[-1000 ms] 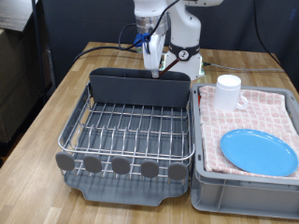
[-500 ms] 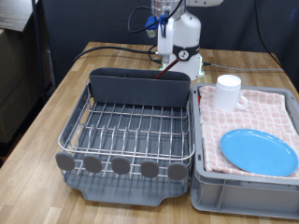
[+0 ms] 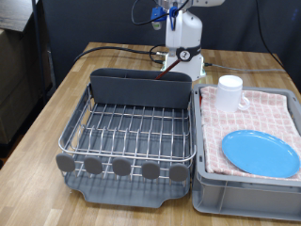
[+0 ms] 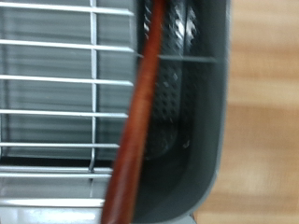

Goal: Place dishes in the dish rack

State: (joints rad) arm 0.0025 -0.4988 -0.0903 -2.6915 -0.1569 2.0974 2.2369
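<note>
On the checked cloth: one mug, one plate; end effector state unclear

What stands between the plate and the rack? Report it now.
Nothing visible stands between them. The plate lies flat on the cloth in the tub, right beside the rack; only the tub's rim and the rack's wire side part them. The mug stands off that line, toward the exterior view's top.
</note>
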